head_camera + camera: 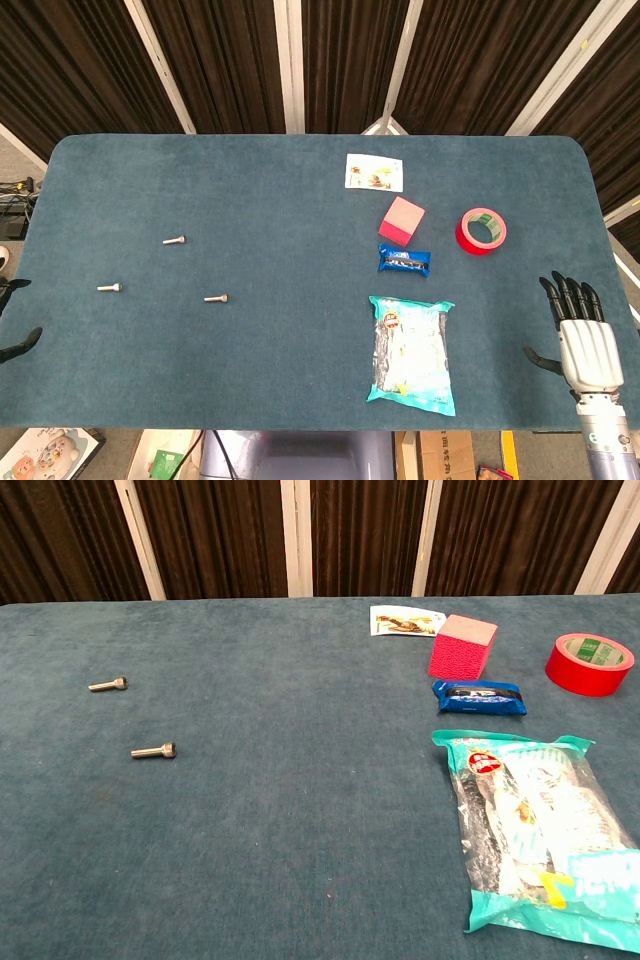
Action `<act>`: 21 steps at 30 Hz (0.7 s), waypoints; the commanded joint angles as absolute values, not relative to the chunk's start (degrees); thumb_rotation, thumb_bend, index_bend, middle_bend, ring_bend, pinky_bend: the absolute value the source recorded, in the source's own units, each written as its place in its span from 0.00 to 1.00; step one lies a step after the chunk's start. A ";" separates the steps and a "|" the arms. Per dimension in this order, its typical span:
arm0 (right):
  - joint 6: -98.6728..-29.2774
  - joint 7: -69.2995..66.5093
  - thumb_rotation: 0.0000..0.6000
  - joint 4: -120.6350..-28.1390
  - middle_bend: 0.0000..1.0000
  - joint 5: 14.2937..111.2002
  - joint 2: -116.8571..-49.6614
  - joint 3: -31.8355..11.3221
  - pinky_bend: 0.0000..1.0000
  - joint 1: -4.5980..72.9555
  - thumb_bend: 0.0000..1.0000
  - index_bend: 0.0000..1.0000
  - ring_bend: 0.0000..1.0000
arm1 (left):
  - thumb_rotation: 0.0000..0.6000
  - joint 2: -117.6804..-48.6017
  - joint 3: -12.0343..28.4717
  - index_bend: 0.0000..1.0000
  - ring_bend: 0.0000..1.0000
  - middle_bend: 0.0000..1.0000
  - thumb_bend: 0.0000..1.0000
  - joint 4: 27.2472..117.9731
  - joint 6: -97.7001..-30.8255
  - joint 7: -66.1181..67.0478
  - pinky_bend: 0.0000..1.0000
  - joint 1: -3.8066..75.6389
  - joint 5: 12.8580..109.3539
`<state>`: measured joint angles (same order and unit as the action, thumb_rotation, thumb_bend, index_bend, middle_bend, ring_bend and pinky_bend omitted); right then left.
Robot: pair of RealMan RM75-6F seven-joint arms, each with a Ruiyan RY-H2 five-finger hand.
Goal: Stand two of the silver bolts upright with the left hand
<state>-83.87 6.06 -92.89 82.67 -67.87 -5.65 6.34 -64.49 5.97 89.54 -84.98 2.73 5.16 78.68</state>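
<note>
Three silver bolts (174,240) (109,287) (215,298), small, capped, all lying flat, spread well left of one clear snack bag (411,354), left hand (12,318) barely showing, grip unclear, right hand (580,335) empty, fingers spread

The frame is filled by a desk (300,200) covered in dark teal felt, with rounded far corners. Behind it, across the top of the frame, dark brown pleated curtains (220,60) are hung, divided by pale slanted frame bars (288,60). Grey floor (12,165) is seen at the left edge, and cardboard boxes (440,455) are visible below the desk's near edge.
</note>
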 commanded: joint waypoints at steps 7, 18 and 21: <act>-83.33 7.63 1.00 -93.03 0.02 81.11 -68.55 -5.99 0.00 6.40 0.00 0.08 0.00 | 1.00 -64.04 7.46 0.33 0.00 0.00 0.34 86.78 -80.68 6.53 0.00 8.67 77.53; -82.02 10.13 1.00 -92.30 0.02 79.52 -70.34 -6.11 0.00 6.97 0.00 0.08 0.00 | 1.00 -66.54 11.79 0.37 0.00 0.03 0.36 79.33 -63.67 11.90 0.00 18.46 65.13; -81.45 10.71 1.00 -92.02 0.02 79.15 -70.89 -6.05 0.00 7.22 0.00 0.08 0.00 | 1.00 -68.70 11.89 0.38 0.00 0.03 0.38 76.03 -61.37 12.89 0.00 19.86 63.03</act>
